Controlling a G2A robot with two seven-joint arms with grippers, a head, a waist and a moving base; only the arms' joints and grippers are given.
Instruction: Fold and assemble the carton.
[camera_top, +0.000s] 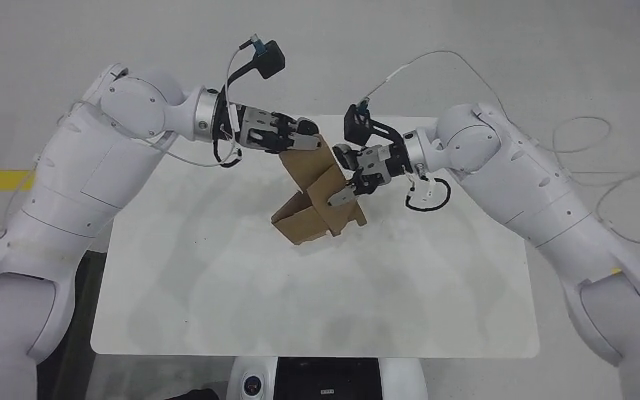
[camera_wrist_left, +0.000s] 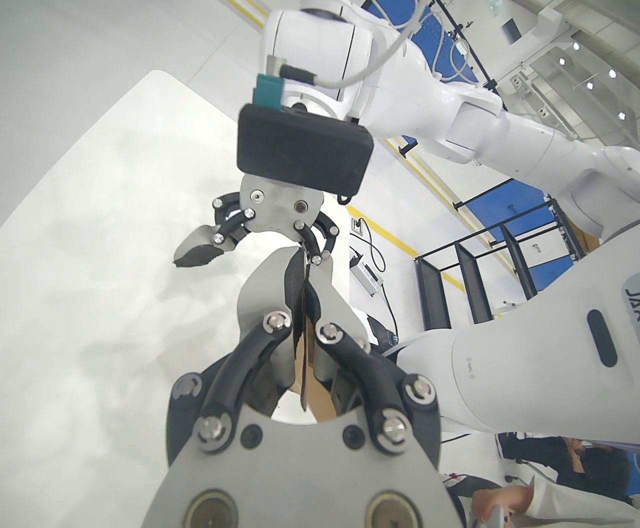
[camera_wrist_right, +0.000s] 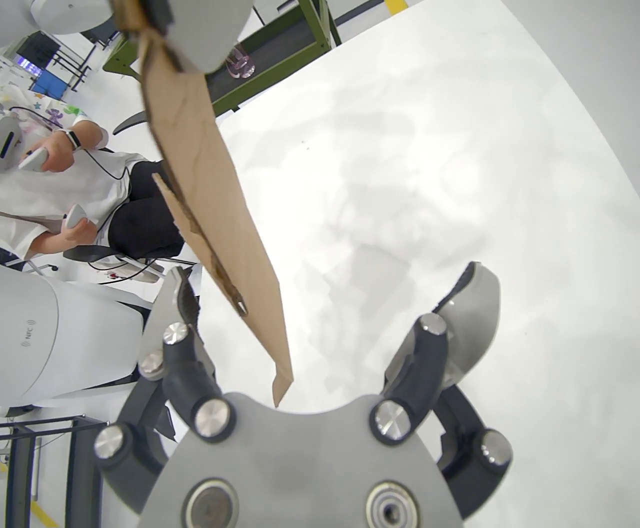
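A brown cardboard carton (camera_top: 315, 200), partly unfolded with its flaps loose, hangs between the two arms over the back middle of the white table (camera_top: 200, 300). My left gripper (camera_top: 303, 140) is shut on the carton's upper flap; in the left wrist view the left gripper (camera_wrist_left: 300, 272) pinches the thin cardboard edge (camera_wrist_left: 306, 370). My right gripper (camera_top: 352, 190) stands open at the carton's right side. In the right wrist view a long flap (camera_wrist_right: 210, 200) runs between the spread fingers (camera_wrist_right: 475, 295) of the right gripper (camera_wrist_right: 325, 300), close to one finger and touching neither.
The tabletop spreads bare and white beneath the carton, with rounded corners and open floor beyond. Past the table's edge stand black metal racks (camera_wrist_left: 450, 280) and a green frame (camera_wrist_right: 280, 45).
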